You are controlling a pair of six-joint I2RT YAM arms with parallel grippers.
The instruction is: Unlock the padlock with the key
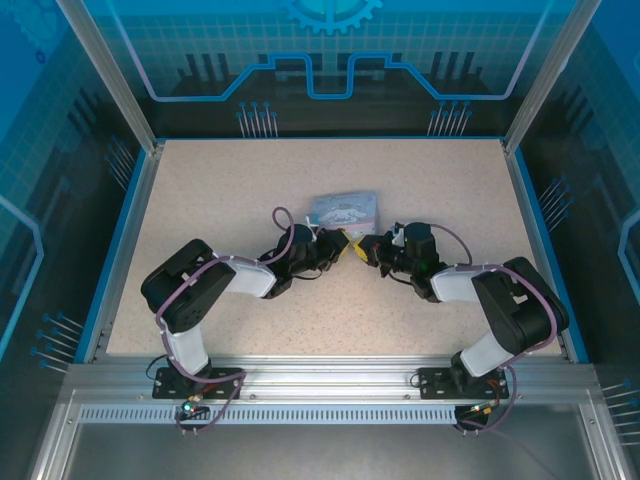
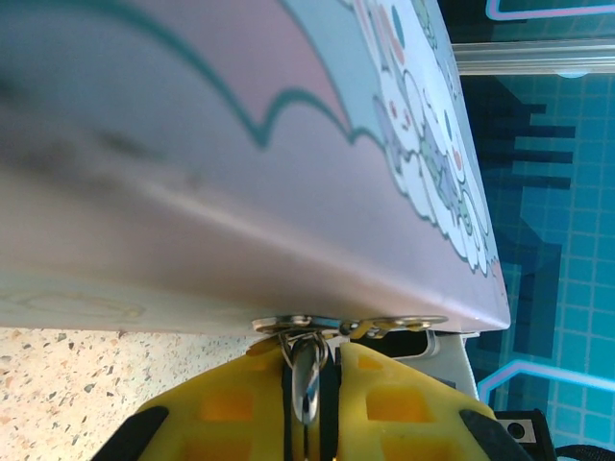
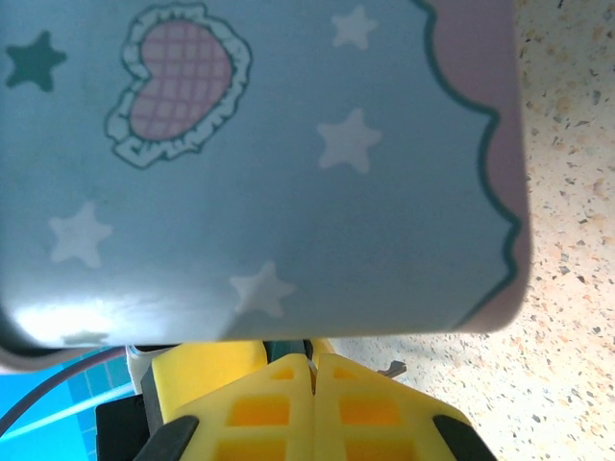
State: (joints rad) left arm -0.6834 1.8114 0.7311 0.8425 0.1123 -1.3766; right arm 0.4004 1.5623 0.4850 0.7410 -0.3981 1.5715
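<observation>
The padlock (image 2: 307, 379) is a slim silvery-dark piece hanging by its wire shackle from the metal hasp (image 2: 384, 325) on the tin's lower edge. My left gripper (image 2: 309, 351) is shut on it, with yellow fingers pressed on both sides. In the top view the left gripper (image 1: 340, 247) and right gripper (image 1: 370, 249) meet tip to tip just in front of the tin. My right gripper (image 3: 310, 360) is shut, and a thin pale sliver, the key (image 3: 311, 364), shows in the seam between its tips. A teal glint (image 3: 284, 347) sits just beyond them, under the tin.
The pale blue cartoon-printed tin (image 1: 345, 208) stands mid-table, right above both sets of fingers (image 2: 240, 192) (image 3: 269, 163). A small dark metal tab (image 3: 395, 368) pokes out under its edge. Speckled tabletop (image 1: 250, 190) spreads all round, fenced by blue edging and aluminium posts.
</observation>
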